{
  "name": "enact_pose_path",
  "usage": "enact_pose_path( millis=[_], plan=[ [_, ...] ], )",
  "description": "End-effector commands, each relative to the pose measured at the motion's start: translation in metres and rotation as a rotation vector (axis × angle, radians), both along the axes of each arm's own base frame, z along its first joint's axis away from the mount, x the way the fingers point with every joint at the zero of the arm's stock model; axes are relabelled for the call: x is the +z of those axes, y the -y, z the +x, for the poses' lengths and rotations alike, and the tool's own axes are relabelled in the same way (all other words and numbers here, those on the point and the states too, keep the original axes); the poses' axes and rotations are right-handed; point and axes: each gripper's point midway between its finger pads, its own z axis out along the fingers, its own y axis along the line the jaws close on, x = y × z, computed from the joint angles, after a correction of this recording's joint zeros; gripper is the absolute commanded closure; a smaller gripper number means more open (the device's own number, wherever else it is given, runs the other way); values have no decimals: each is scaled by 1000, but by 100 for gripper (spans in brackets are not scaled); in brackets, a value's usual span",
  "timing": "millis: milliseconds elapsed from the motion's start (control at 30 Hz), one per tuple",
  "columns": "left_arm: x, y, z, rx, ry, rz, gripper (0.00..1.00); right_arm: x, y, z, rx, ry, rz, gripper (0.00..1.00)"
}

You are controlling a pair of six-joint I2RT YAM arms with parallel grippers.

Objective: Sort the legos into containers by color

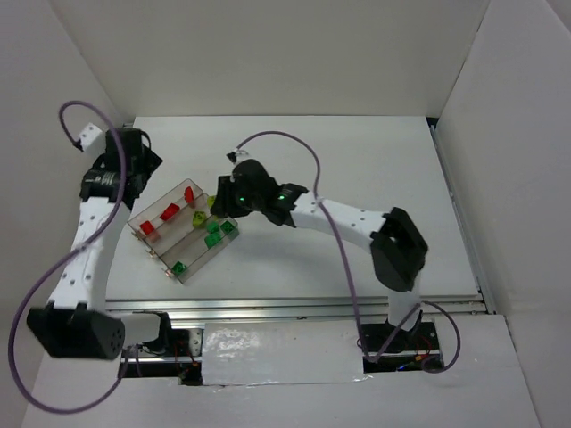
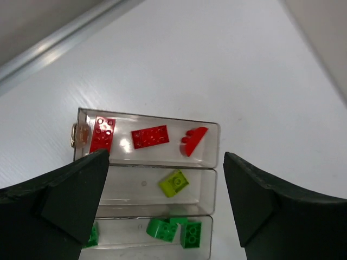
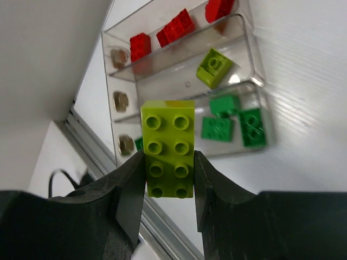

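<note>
Above the tray (image 1: pixel 174 241) the left gripper (image 2: pixel 165 162) gapes wide, touching nothing. The right gripper (image 3: pixel 168 162), at the tray's edge, is clamped on a yellow-green brick (image 3: pixel 168 146). In the tray, red legos (image 2: pixel 150 136) lie in one outer trough, a yellow-green lego (image 2: pixel 174 182) in the middle and green legos (image 2: pixel 190 234) in the other.

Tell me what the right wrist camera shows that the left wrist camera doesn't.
Only the right wrist view shows a large yellow-green brick clamped between the fingers of the right gripper. Only the left wrist view shows the left gripper, open and empty, facing the tray. Both show that tray with red bricks in one trough, a small yellow-green brick in the middle one, and green bricks in the third.
</note>
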Motion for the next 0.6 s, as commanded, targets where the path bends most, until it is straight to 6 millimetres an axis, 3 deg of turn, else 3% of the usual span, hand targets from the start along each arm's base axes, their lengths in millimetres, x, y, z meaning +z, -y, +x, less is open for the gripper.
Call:
enact_pose_path(
  millis=[0, 33, 67, 100, 133, 167, 200, 233, 267, 300, 433, 467, 500, 567],
  plan=[
    [79, 2, -35, -150, 134, 92, 1, -21, -40, 18, -191, -103, -37, 100],
    [85, 9, -38, -201, 148, 92, 1, -26, -53, 15, -197, -117, -38, 100],
    [95, 11, -48, -252, 171, 125, 1, -12, -67, 21, -237, -131, 10, 100],
    [98, 14, -53, -284, 184, 138, 1, -36, -76, 24, -250, -156, -15, 100],
    [100, 15, -58, -302, 197, 150, 1, -39, -86, 22, -249, -161, -7, 100],
    [104, 16, -66, -326, 246, 176, 1, -25, -99, 26, -251, -152, 35, 100],
    [105, 18, -71, -340, 268, 185, 0, -49, -105, 28, -253, -169, -4, 100],
    [107, 18, -74, -345, 284, 191, 1, -52, -114, 25, -236, -170, -10, 100],
    [106, 21, -81, -362, 305, 193, 1, -34, -126, 29, -223, -155, 26, 98],
    [108, 22, -82, -368, 320, 197, 0, -60, -131, 28, -206, -182, -19, 91],
    [102, 29, -83, -416, 322, 193, 1, -70, -143, 31, -185, -175, -14, 71],
    [99, 28, -83, -414, 311, 192, 0, -71, -143, 32, -180, -165, -18, 62],
    [97, 26, -85, -399, 305, 194, 0, -70, -143, 32, -184, -159, -19, 47],
    [98, 26, -87, -402, 316, 200, 0, -68, -143, 33, -177, -145, -25, 40]
  ],
)
